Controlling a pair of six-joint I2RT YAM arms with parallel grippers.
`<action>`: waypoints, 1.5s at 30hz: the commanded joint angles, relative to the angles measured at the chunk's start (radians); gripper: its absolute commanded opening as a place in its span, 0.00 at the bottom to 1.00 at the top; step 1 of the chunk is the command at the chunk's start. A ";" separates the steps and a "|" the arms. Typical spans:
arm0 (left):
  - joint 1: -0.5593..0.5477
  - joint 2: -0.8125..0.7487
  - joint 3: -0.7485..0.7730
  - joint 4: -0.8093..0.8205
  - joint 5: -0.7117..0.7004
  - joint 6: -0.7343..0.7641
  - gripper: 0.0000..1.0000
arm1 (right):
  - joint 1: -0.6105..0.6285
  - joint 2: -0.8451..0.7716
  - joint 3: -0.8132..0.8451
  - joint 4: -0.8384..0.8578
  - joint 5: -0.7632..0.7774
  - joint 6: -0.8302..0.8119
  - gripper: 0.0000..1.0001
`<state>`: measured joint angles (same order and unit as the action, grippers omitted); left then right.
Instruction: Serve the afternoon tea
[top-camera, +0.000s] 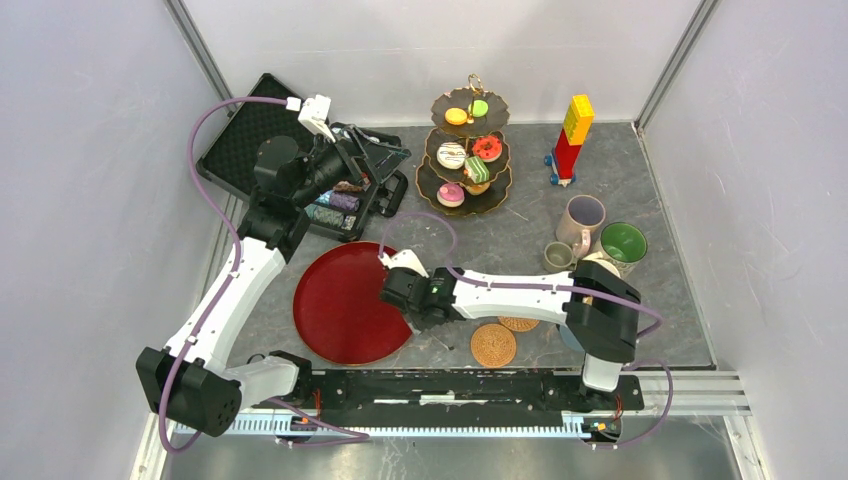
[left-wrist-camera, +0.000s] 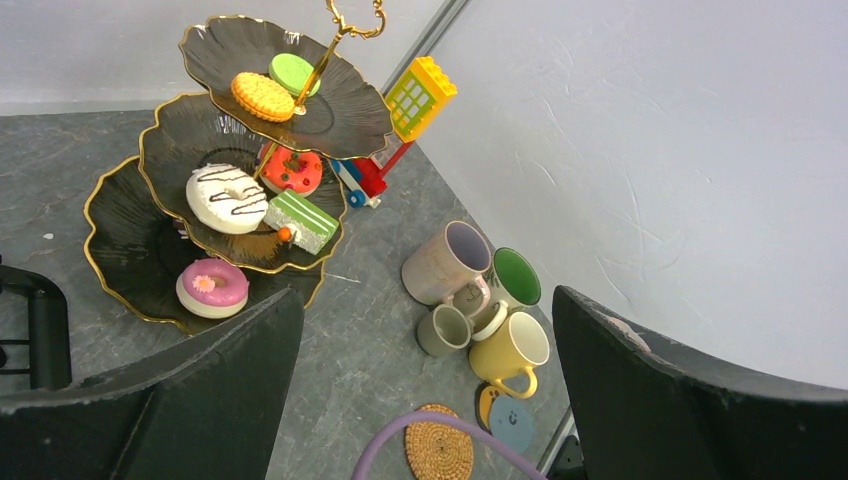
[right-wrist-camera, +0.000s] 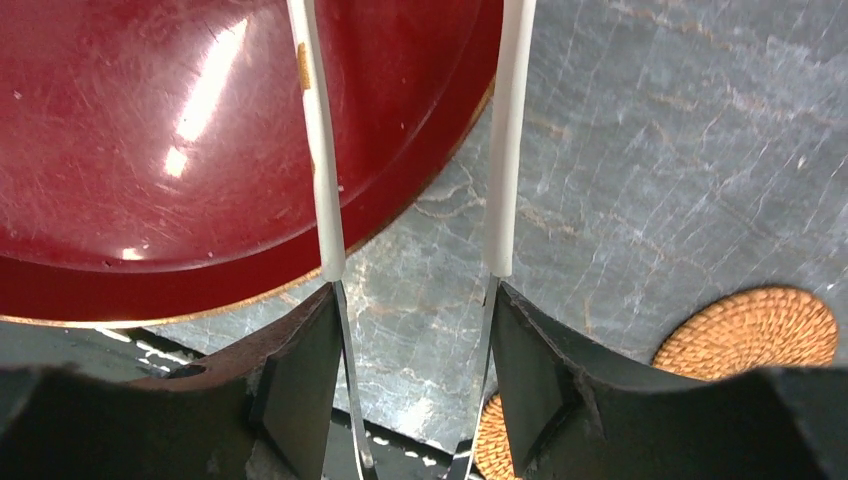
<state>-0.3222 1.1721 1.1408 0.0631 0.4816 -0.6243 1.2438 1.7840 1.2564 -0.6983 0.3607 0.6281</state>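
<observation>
The three-tier dark gold-rimmed stand (top-camera: 428, 186) (left-wrist-camera: 125, 245) holds a pink donut (left-wrist-camera: 212, 285), a white donut (left-wrist-camera: 227, 198), a red donut (left-wrist-camera: 292, 170), a green cake slice (left-wrist-camera: 302, 220) and two macarons (left-wrist-camera: 262, 97). The lilac mug (top-camera: 583, 215) (left-wrist-camera: 447, 262), green-lined mug (top-camera: 623, 243) (left-wrist-camera: 516, 277), small grey mug (top-camera: 558, 256) (left-wrist-camera: 442, 330) and yellow mug (left-wrist-camera: 513, 349) cluster at the right. Woven coasters (top-camera: 493, 345) (right-wrist-camera: 748, 330) lie near the front. My right gripper (top-camera: 398, 290) (right-wrist-camera: 415, 300) is part open on metal tongs (right-wrist-camera: 322, 150) over the red tray's edge. My left gripper (top-camera: 375, 150) (left-wrist-camera: 425, 298) hangs open and holds nothing.
The round red tray (top-camera: 340, 300) (right-wrist-camera: 150, 150) lies front left. A black case (top-camera: 240, 140) sits at the back left under my left arm. The red-and-yellow block tower (top-camera: 572, 135) (left-wrist-camera: 415, 100) stands back right. A blue coaster (left-wrist-camera: 512, 424) lies by the yellow mug.
</observation>
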 joint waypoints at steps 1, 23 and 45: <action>-0.001 -0.007 0.007 0.047 0.023 -0.040 1.00 | 0.005 0.044 0.094 -0.001 0.038 -0.069 0.60; -0.002 -0.007 0.008 0.046 0.024 -0.038 1.00 | 0.005 0.153 0.207 -0.099 0.040 -0.183 0.49; -0.001 -0.001 0.010 0.046 0.032 -0.045 1.00 | -0.050 -0.103 0.012 0.177 -0.114 -0.286 0.35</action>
<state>-0.3222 1.1721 1.1404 0.0628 0.4824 -0.6289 1.2068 1.6798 1.2709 -0.5549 0.3275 0.3408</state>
